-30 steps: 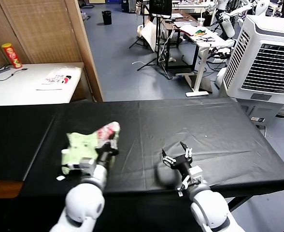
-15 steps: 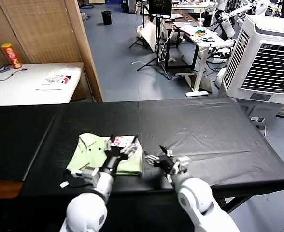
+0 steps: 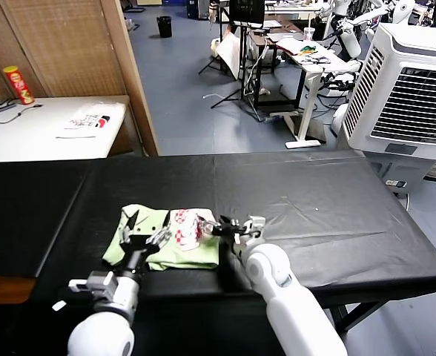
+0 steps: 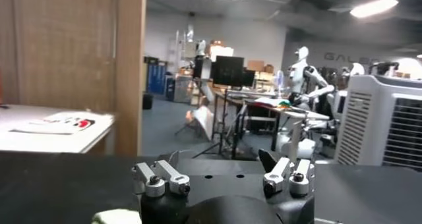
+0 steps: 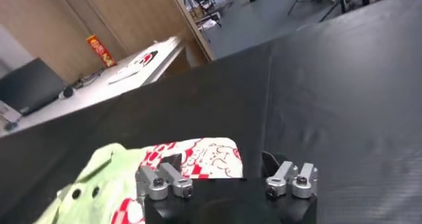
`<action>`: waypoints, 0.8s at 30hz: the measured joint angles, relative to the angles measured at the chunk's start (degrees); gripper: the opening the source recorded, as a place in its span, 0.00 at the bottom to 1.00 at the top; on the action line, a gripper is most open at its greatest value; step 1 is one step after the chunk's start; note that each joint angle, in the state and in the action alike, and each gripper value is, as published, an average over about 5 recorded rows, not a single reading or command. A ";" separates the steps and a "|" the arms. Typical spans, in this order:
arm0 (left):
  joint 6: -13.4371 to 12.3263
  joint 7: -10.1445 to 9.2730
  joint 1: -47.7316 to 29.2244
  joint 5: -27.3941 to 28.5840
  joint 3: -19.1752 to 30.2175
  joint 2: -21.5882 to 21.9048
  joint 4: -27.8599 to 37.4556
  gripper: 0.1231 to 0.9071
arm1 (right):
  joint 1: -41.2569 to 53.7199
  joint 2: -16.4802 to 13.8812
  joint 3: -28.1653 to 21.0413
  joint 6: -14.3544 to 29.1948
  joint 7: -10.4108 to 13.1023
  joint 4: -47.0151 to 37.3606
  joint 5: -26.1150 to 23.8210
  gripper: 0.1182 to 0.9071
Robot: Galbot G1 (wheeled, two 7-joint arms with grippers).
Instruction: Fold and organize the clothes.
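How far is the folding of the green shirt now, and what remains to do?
Done: the shirt lies as a compact folded rectangle on the black table, red print facing up. In hand: the left gripper hovers open over its left part; the right gripper, also open, sits at its right edge. Left: possibly a final fold, smoothing or placing it.

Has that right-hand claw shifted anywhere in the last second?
Yes. The right gripper has swung toward the robot's left across the black table, from bare cloth to the right edge of the green shirt, fingers open.
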 joint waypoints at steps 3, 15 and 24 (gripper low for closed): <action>-0.42 -0.14 0.83 0.31 -0.50 -0.52 -0.11 0.86 | 0.54 0.15 0.20 0.01 -0.04 -1.17 1.41 0.63; -2.62 -0.23 3.14 2.29 -1.31 -2.21 -0.15 0.86 | 3.03 -1.75 -0.62 5.24 -7.76 -5.21 -6.14 0.01; -6.37 -0.95 4.27 2.68 -2.31 -1.25 1.44 0.86 | 4.51 -8.75 -2.08 17.37 -19.29 -7.35 -28.92 0.01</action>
